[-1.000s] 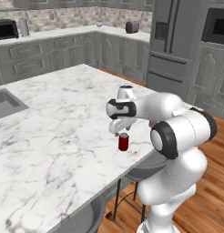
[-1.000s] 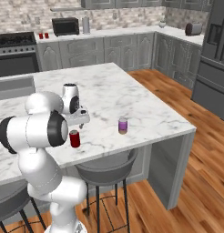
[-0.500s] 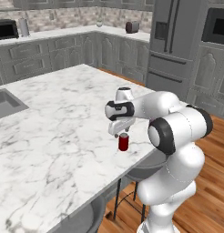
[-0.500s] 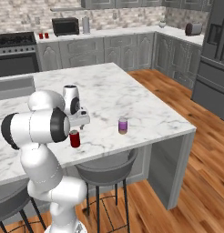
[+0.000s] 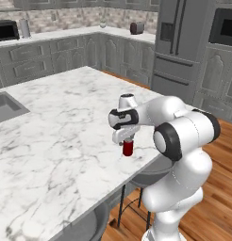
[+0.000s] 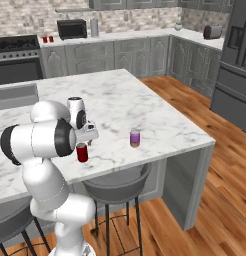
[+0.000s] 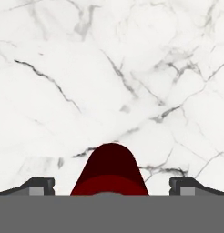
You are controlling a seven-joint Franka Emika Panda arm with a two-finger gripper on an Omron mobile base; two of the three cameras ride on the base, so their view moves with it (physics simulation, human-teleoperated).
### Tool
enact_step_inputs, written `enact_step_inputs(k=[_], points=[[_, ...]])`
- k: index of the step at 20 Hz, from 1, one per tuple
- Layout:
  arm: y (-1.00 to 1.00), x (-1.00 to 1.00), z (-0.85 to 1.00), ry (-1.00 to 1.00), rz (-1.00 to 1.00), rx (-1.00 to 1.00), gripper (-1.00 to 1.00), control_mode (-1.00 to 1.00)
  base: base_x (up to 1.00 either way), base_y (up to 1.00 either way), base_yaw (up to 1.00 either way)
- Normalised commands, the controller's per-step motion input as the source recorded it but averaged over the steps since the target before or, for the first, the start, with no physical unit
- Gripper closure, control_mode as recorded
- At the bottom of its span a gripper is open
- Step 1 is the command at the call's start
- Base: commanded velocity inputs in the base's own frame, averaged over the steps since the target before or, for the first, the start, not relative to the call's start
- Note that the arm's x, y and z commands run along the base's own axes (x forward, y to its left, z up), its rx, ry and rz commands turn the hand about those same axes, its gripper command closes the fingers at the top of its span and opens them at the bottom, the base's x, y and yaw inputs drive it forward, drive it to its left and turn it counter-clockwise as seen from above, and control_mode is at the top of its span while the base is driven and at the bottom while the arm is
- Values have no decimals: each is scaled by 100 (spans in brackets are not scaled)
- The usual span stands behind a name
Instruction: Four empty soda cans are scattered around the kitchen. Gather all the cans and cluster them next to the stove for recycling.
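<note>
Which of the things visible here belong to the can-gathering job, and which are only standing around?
Belong to the job:
- red soda can between the open jaws, on the island
- purple soda can on the island
- two red cans on the back counter
- stove

Only standing around:
- microwave
- paper-towel roll
- toaster
- refrigerator
- sink
- stool

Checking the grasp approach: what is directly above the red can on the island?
The open gripper hangs right above the red can, fingers either side of its top. The can's lid is covered by the hand; white marble island lies beneath.
</note>
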Motion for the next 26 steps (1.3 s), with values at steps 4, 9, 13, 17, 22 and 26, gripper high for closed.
enact_step_inputs(k=[4,9,13,17,22,26], points=[[0,-17,-9,0,0,0,-100,-100,0,0,0],[-1,-12,-10,0,0,0,-100,-100,0,0,0],[0,1,-17,0,0,0,-100,-100,0,0,0],[-1,4,-18,0,0,0,100,-100,0,0,0],[-1,-2,-14,3,0,0,100,-100,0,0,0],[0,-41,15,-3,-4,0,100,-100,0,0,0]])
